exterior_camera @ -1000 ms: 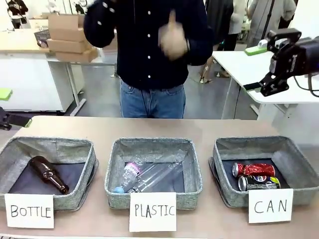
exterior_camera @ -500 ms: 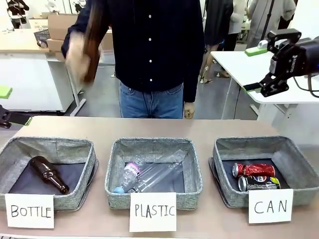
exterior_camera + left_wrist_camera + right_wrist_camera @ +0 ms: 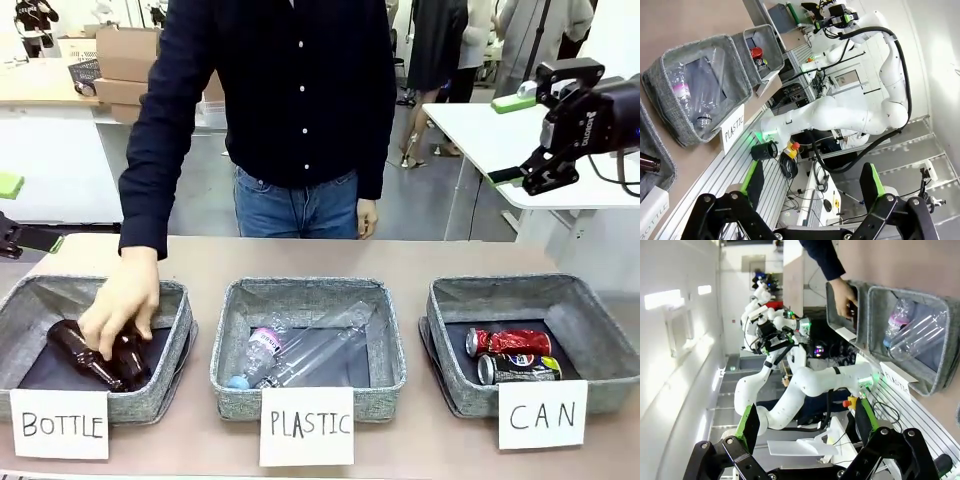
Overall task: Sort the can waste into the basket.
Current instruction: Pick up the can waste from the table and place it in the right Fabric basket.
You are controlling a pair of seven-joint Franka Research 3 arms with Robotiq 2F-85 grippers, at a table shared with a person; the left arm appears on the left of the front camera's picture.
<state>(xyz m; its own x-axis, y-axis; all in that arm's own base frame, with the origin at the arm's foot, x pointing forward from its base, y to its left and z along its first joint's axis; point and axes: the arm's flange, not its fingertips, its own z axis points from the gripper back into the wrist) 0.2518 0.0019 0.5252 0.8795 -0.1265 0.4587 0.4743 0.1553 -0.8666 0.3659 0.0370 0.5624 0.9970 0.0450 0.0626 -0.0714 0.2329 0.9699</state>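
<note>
At left, the person's hand [image 3: 122,308] rests on brown glass bottles [image 3: 95,352] in the soft grey woven basket carded "BOTTLE" [image 3: 25,305], likely placing one; the left gripper [image 3: 812,182] is spread and empty. The middle basket [image 3: 232,305] carries crumpled clear plastic bottles [image 3: 300,352]. At right, the red can [image 3: 508,341] and the black can [image 3: 518,368] lie side by side in the "CAN" basket [image 3: 590,315], so sorting appears complete, and the right gripper [image 3: 512,137] is raised well above, spread and empty.

The person's hand [image 3: 122,300] is covering the middle of the brown glass bottle [image 3: 75,352] in the BOTTLE basket [image 3: 180,330]. The CAN card [image 3: 543,414] is hiding the front wall of the CAN basket [image 3: 600,310], and the black can's [image 3: 520,369] logo is too small to read.
</note>
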